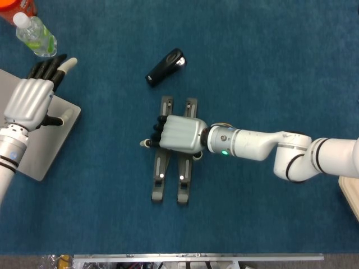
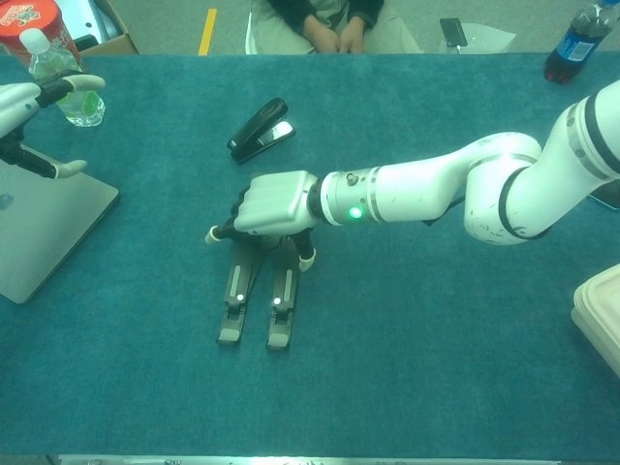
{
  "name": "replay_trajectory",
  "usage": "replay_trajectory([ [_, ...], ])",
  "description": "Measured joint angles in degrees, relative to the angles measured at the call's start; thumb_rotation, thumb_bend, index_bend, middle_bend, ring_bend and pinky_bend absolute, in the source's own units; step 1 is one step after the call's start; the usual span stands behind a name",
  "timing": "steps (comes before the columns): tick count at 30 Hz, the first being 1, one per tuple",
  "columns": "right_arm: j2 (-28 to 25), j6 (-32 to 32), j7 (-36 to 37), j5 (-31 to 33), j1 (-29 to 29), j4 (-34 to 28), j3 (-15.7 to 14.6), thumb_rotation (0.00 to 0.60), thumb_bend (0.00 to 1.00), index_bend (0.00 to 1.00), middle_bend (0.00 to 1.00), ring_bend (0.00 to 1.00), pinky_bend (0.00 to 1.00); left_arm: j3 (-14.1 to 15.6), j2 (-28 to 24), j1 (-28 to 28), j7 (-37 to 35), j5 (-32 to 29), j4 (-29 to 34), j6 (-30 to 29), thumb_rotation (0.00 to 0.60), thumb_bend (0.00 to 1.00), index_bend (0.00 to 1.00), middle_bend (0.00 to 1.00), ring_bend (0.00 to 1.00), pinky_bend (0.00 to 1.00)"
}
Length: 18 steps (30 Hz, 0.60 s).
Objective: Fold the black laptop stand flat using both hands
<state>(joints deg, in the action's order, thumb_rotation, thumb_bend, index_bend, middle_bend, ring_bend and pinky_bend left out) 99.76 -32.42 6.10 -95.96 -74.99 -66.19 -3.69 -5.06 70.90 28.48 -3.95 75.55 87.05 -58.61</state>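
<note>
The black laptop stand (image 1: 159, 180) lies flat on the blue table mat, its two bars side by side with their lower ends nearly parallel and a narrow gap between them. In the chest view the stand (image 2: 235, 302) shows below my right hand (image 2: 273, 201). My right hand (image 1: 176, 133) lies across the middle of both bars, with fingers curled over the left bar and the thumb at the right bar, gripping them. The middle of the stand is hidden under the hand. My left hand (image 1: 27, 100) hovers far to the left with fingers spread and holds nothing; the chest view shows this left hand (image 2: 21, 101) at the frame's edge.
A black stapler (image 1: 165, 67) lies just beyond the stand. A silver laptop (image 1: 42, 143) sits under my left hand. A water bottle (image 1: 35, 35) and a red container (image 1: 17, 7) stand at the far left corner. A white box (image 2: 603, 312) sits at the right edge.
</note>
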Motion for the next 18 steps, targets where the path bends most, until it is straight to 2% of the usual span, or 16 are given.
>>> replay_trajectory([
  [18,-0.3,-1.7,-0.5,0.0,0.8,-0.4,0.3,0.6,0.0,0.03,0.35,0.3,0.42,-0.1,0.0,-0.1,0.2,0.1,0.2,-0.2,0.6,0.29,0.0,0.0,0.0,0.05],
])
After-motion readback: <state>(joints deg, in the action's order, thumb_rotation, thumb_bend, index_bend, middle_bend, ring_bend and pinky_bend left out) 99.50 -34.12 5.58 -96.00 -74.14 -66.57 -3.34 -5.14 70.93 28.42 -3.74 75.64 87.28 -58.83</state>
